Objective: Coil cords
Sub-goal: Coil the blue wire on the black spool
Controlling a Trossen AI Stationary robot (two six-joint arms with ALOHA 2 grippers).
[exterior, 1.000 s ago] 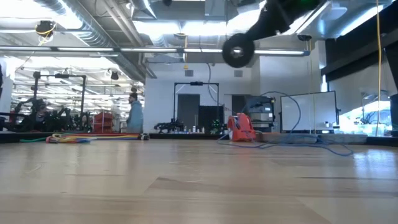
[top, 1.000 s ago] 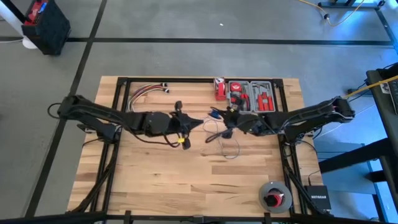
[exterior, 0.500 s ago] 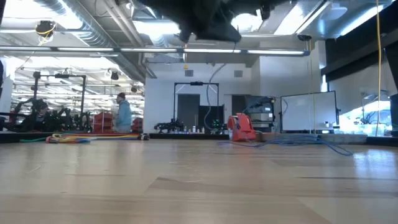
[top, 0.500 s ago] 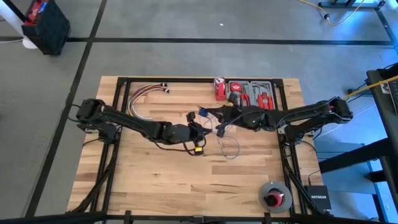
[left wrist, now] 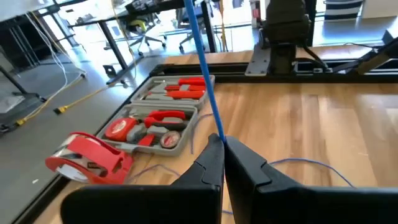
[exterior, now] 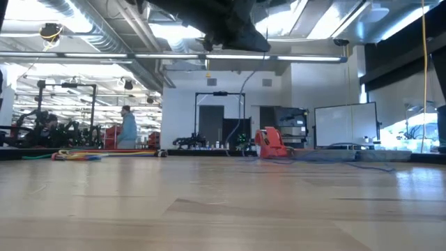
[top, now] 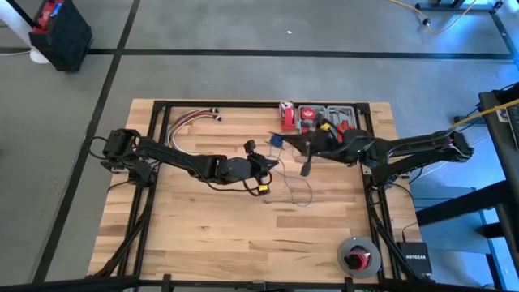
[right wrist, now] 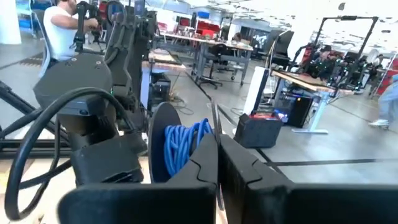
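Observation:
The cord is a thin blue wire. Part of it is wound in a blue coil [right wrist: 183, 144] on a small spool with a black round disc [right wrist: 163, 140]. A straight stretch [left wrist: 202, 59] rises from my left gripper [left wrist: 219, 138], which is shut on it over the table's middle [top: 273, 162]. My right gripper [right wrist: 216, 138] is shut at the spool, just beyond the left one toward the far edge [top: 280, 140]. Slack loops of the cord [top: 297, 191] lie flat on the wood. My left gripper pinches the cord [left wrist: 216, 127] between its two fingertips, coming slanting down from the table's left. The cord runs taut and straight up out of the pinch; the stretch behind it lies slack on the table. My right gripper pinches a thin dark edge of the spool [right wrist: 214, 121] between its fingers, roughly level from the table's right. The coil and disc sit beside the fingers, lifted clear of the table.
A grey tray of red tools [top: 328, 126] and a red tape dispenser [top: 286, 116] stand at the far edge. A bundle of red, yellow and white wires [top: 190, 122] lies far left. A grey roll [top: 358, 256] sits near right. A person [exterior: 127, 129] walks in the room behind.
My left gripper has moved toward the table's right and sunk, staying shut on the cord. My right gripper has risen and drawn toward the far edge, tipping up to level and rolling, with the spool. The cord between them now stands straight.

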